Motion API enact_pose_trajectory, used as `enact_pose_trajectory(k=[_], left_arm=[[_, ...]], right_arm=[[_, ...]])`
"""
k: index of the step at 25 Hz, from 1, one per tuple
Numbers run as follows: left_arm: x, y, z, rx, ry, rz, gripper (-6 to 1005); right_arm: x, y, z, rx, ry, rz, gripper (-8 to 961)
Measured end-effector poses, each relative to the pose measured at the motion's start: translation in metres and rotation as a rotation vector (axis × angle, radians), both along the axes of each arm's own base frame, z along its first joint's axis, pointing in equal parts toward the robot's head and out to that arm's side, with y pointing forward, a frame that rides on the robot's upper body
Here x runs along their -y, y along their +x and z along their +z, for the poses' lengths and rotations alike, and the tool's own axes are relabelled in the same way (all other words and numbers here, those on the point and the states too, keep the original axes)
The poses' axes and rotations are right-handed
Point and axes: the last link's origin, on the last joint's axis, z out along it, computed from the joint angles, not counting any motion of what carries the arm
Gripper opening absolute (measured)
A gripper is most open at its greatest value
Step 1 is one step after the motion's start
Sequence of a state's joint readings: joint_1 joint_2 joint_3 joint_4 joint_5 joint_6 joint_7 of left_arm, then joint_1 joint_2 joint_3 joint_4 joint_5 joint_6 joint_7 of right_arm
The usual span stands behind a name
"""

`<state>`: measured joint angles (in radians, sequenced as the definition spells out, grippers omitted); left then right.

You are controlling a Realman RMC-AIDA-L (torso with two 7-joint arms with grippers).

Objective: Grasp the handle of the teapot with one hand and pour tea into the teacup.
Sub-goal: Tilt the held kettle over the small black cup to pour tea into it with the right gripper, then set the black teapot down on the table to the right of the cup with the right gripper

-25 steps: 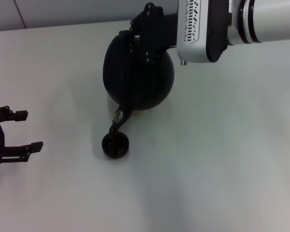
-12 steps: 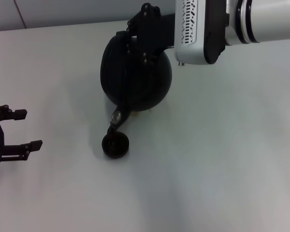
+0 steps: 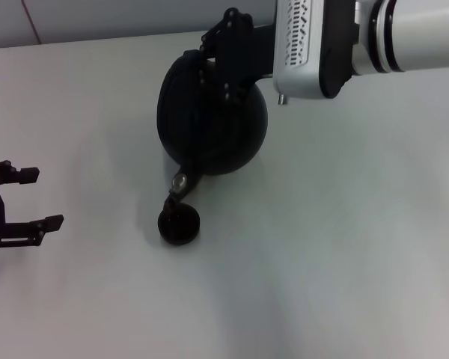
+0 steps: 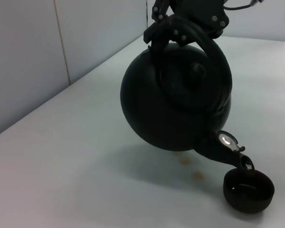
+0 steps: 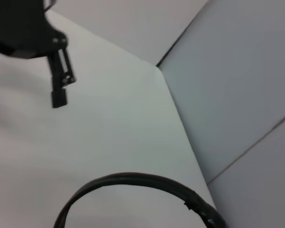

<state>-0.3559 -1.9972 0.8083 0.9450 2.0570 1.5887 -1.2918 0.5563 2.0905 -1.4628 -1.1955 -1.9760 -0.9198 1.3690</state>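
The black teapot (image 3: 213, 123) hangs tilted above the table, its spout (image 3: 181, 182) pointing down right over the tiny black teacup (image 3: 179, 225). My right gripper (image 3: 223, 54) is shut on the top of the arched handle (image 4: 217, 52). In the left wrist view the spout (image 4: 224, 147) reaches the rim of the teacup (image 4: 248, 191), and small brownish tea drops (image 4: 195, 175) lie on the table under the teapot (image 4: 173, 104). My left gripper (image 3: 41, 198) is open and empty at the table's left edge. The right wrist view shows the handle (image 5: 133, 179) and the left gripper (image 5: 26, 95) farther off.
White table (image 3: 322, 262) around the pot and cup. A grey wall (image 4: 61, 47) borders the table's far side. The right arm's white wrist housing (image 3: 322, 45) hangs over the back of the table.
The teapot has stayed in place, its spout still over the teacup. The left gripper has drifted a little toward the left edge.
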Motion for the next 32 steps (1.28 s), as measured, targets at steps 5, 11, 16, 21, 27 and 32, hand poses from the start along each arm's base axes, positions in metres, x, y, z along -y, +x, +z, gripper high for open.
enact_pose_trajectory(k=[5, 11, 16, 21, 27, 32], left_arm=[[0.0, 0.0, 0.0, -0.001, 0.003, 0.002, 860], [0.0, -0.001, 0.0, -0.001, 0.004, 0.003, 861], [-0.001, -0.001, 0.0, -0.003, 0.01, 0.004, 860], [-0.004, 0.001, 0.001, 0.0, 0.021, -0.002, 860], [-0.006, 0.004, 0.0, 0.004, 0.022, -0.011, 860], [-0.006, 0.006, -0.001, 0.008, 0.018, -0.017, 861]], right_arm=[[0.001, 0.014, 0.01, -0.158, 0.014, -0.108, 92], [0.004, 0.04, 0.024, -0.328, 0.039, -0.245, 93], [0.005, 0.073, 0.041, -0.545, 0.076, -0.419, 93], [0.006, 0.111, 0.058, -0.732, 0.134, -0.58, 92], [0.009, 0.134, 0.06, -0.821, 0.13, -0.666, 93], [0.007, 0.14, 0.048, -0.8, 0.124, -0.712, 93]])
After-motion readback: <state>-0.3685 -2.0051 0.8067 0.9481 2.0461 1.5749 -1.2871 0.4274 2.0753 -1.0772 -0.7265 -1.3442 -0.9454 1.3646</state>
